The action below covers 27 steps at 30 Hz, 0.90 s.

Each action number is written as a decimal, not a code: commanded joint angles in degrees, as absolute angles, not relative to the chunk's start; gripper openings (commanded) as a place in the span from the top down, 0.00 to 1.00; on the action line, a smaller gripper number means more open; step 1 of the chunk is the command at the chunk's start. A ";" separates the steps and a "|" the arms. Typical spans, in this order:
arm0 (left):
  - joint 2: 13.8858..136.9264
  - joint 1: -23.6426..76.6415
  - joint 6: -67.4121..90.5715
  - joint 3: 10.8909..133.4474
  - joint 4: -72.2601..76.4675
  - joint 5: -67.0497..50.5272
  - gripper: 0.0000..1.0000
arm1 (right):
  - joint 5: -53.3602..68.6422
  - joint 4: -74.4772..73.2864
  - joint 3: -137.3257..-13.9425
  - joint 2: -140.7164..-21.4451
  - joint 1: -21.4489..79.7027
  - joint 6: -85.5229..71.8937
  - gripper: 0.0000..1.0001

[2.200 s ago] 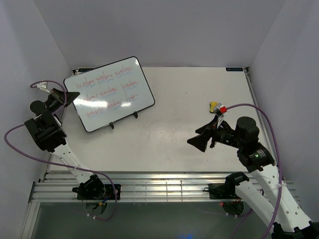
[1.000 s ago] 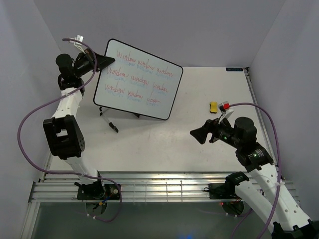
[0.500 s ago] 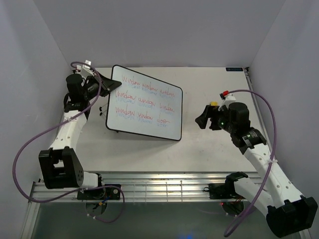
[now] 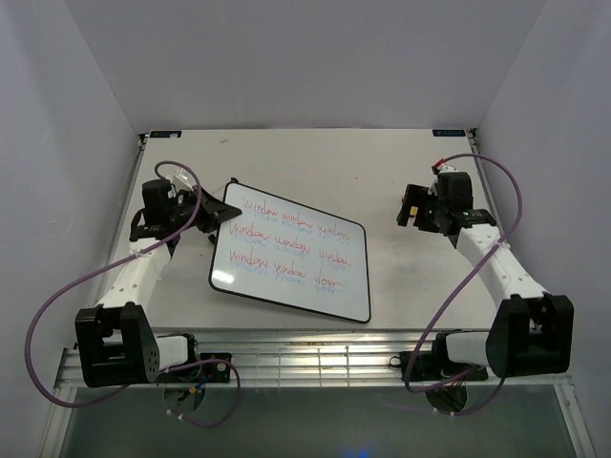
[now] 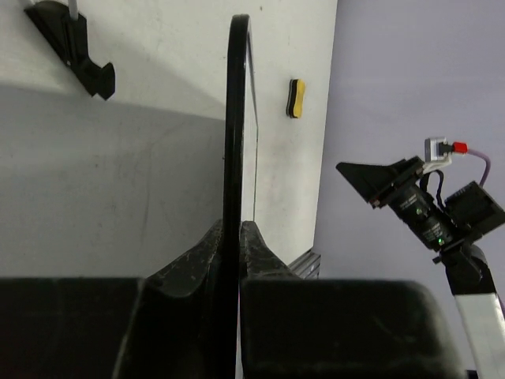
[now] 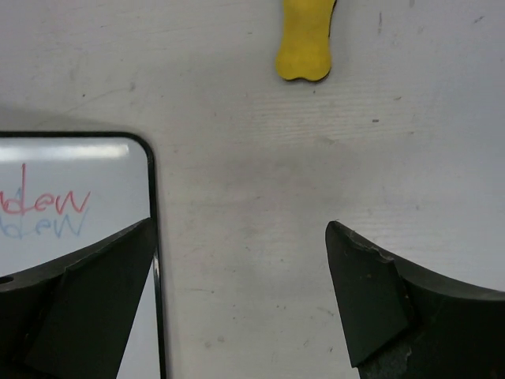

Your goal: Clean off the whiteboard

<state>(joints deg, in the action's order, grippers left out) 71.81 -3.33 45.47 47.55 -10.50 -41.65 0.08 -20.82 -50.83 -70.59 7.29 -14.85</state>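
Note:
The whiteboard [image 4: 291, 260], black-framed with three rows of red handwriting, sits at the table's middle, angled. My left gripper [image 4: 226, 212] is shut on its upper-left corner. In the left wrist view the board's black edge [image 5: 236, 118] runs edge-on between my closed fingers [image 5: 260, 260], with a stand leg [image 5: 83, 55] on its back. My right gripper [image 4: 409, 212] is open and empty at the back right. In the right wrist view its gap [image 6: 237, 268] is over bare table, between the board's corner [image 6: 79, 197] and the yellow eraser [image 6: 306, 39] ahead. The eraser also shows in the left wrist view [image 5: 295, 98].
The metal rail [image 4: 315, 353] with the arm bases runs along the near edge. Purple cables [image 4: 57, 296] loop beside both arms. Grey walls close in the table on the left, back and right.
My left arm has carried the whiteboard from the back left to the table's middle. My right arm has swung from the front right back towards the eraser.

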 commanded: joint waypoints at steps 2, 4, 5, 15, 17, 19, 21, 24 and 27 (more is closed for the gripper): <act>68.29 -3.16 46.23 45.09 -12.83 -41.83 1.00 | -3.42 -20.39 -58.60 -78.47 5.89 -9.58 0.05; 67.68 -3.16 46.06 44.13 -14.06 -41.75 1.00 | -3.25 -20.30 -60.37 -83.11 5.63 -9.14 0.05; 67.33 -3.16 45.36 44.03 -16.24 -41.14 1.00 | -3.16 -20.30 -61.42 -84.62 5.63 -8.88 0.03; 64.25 -3.16 37.28 39.47 -21.88 -38.23 1.00 | -6.50 -26.72 -81.20 -105.99 5.63 -5.54 0.14; 63.99 -3.16 36.04 38.33 -21.88 -37.54 1.00 | -8.25 -27.07 -83.58 -108.27 5.63 -4.92 0.15; 63.46 -3.08 33.41 36.57 -21.71 -36.57 1.00 | -8.79 -28.03 -86.47 -110.99 5.63 -4.40 0.16; 61.71 -3.16 33.31 35.17 -21.71 -33.84 1.00 | -8.61 -29.53 -87.88 -113.19 5.71 -4.05 0.18; 58.90 -3.16 33.92 35.25 -21.27 -31.75 1.00 | -8.61 -30.06 -89.03 -115.30 5.71 -3.69 0.24; 57.22 -3.16 33.93 35.07 -21.53 -30.58 1.00 | -7.74 -30.59 -89.47 -116.71 5.71 -3.34 0.30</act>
